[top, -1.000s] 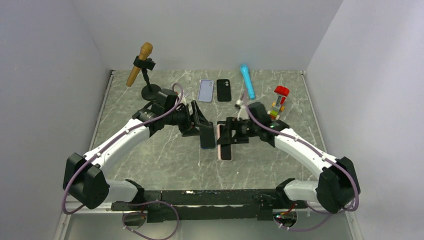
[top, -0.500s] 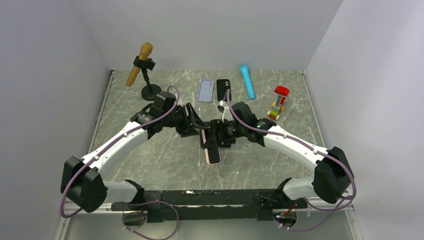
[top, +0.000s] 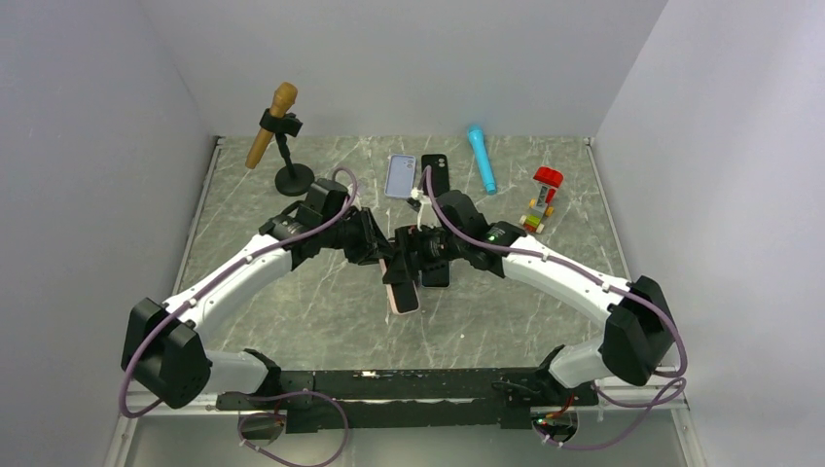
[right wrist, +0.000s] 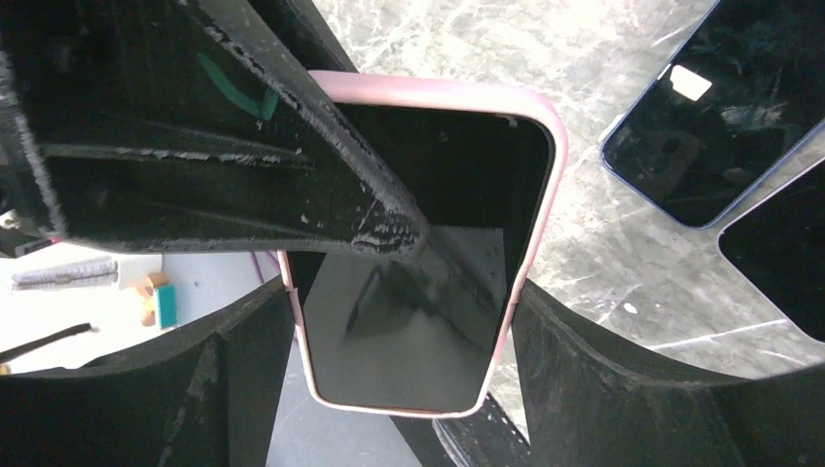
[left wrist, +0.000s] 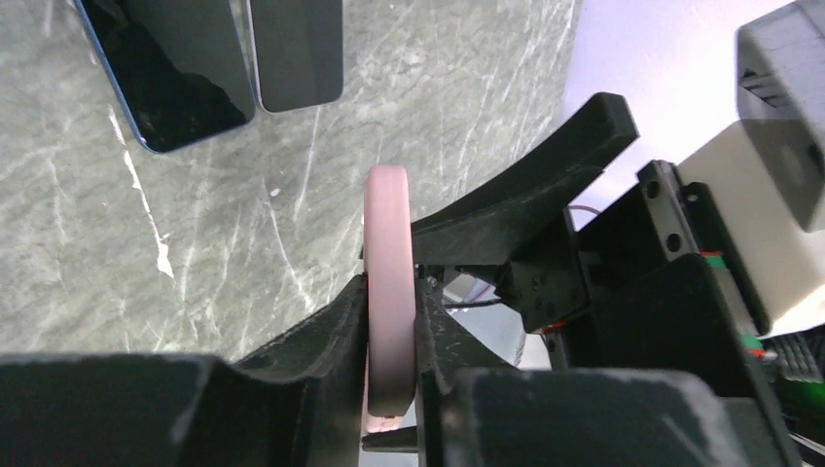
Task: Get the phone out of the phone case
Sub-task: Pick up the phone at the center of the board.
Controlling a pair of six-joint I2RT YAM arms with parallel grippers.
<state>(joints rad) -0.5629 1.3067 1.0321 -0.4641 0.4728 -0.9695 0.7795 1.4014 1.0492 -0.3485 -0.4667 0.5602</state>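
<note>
Both arms are angling inward over the table [top: 292, 311], the left gripper [top: 382, 255] and right gripper [top: 420, 251] pressing close together at a pink case [top: 402, 295], which is jutting toward the near edge. A lilac phone [top: 400, 176] and a black phone [top: 438, 170] are lying flat behind them.

Marbled table [top: 321, 302] with lilac phone [top: 400, 176], black phone [top: 437, 167], blue microphone [top: 481, 159]

Top cam overhead; wrist cams close, shared phone case [left wrist: 389, 292]
</note>
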